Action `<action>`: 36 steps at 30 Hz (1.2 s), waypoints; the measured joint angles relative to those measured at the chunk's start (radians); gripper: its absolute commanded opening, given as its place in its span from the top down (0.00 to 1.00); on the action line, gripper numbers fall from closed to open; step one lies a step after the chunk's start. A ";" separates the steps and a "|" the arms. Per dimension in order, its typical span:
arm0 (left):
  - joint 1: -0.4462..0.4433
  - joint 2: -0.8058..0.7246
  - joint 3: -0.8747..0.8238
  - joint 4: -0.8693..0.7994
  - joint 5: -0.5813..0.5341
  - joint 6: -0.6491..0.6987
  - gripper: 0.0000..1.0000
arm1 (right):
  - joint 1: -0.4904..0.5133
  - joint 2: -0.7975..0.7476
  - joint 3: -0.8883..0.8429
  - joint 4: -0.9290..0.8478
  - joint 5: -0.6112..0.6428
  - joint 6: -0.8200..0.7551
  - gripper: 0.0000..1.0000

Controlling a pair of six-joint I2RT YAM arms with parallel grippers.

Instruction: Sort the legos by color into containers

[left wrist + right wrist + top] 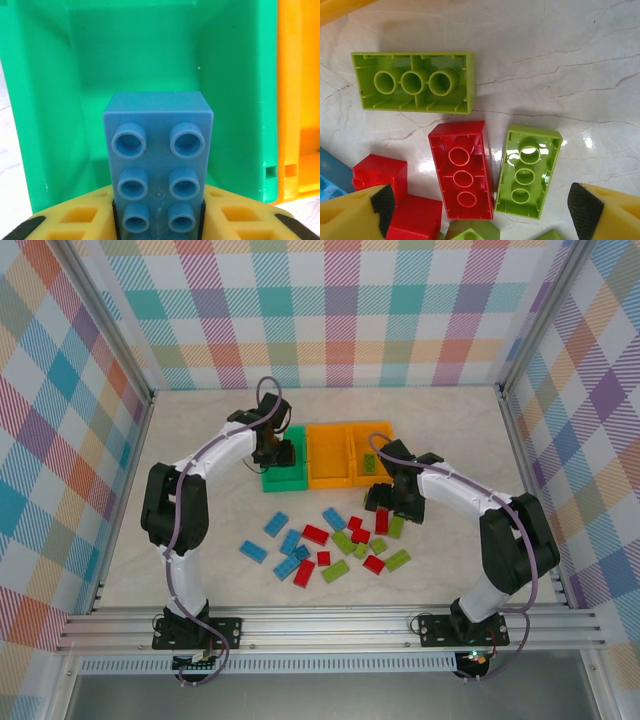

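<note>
Two yellow fingers [65, 222] of the left gripper [158, 212] pinch a blue brick [158, 150] by its long sides. Black pads sit tight on it, studs face the camera, and the brick stands up toward 12 o'clock. Behind it is the inside of the green bin [45, 100]; an orange wall shows at 3 o'clock. From the top camera this gripper hangs over the green bin, leftmost in the row. The two orange bins [330, 455] sit touching it at its 3 o'clock. One lime piece [369, 464] lies in the far-right bin.

Right gripper [482, 207] has its jaws spread wide, gripping nothing. Between the tips lie a red brick [462, 170] and a lime brick [527, 172], both hollow side up. The lime one is just beside the red at its 3 o'clock. A second lime brick [412, 82] lies at 11 o'clock, also hollow side up. A small red block [380, 172] is at 9 o'clock, close to one tip. The tips do not touch the table [580, 75].

Top camera: this gripper is at 5 o'clock of the far-right bin, over the loose bricks [330, 545]. Blues lie toward 9 o'clock, reds and limes toward 3.
</note>
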 measured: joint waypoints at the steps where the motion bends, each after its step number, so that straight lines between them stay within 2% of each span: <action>1: 0.000 0.000 0.000 0.004 0.001 -0.010 0.52 | 0.000 0.000 -0.001 0.006 -0.003 0.000 0.09; 4: 0.000 0.000 0.001 0.007 0.003 -0.031 0.46 | 0.000 0.000 -0.001 0.024 -0.012 0.000 0.08; 9: -0.002 -0.001 0.001 0.009 0.000 -0.049 0.43 | 0.000 0.033 0.005 0.062 -0.028 0.010 0.06; 12: -0.004 -0.019 -0.003 0.019 -0.001 -0.061 0.38 | 0.000 0.071 0.019 0.081 -0.039 0.016 0.05; 19: -0.004 -0.217 -0.131 0.098 -0.014 -0.095 0.23 | 0.009 0.156 0.097 0.093 -0.031 0.013 0.05; 21: -0.004 -0.287 -0.175 0.116 -0.027 -0.101 0.15 | 0.010 0.175 0.133 0.085 -0.021 0.005 0.05; 29: -0.002 -0.439 -0.340 0.141 -0.085 -0.122 0.05 | 0.010 0.284 0.234 0.032 0.004 -0.008 0.11; 36: 0.001 -0.515 -0.426 0.143 -0.116 -0.137 0.02 | 0.010 0.326 0.252 -0.010 0.017 -0.016 0.20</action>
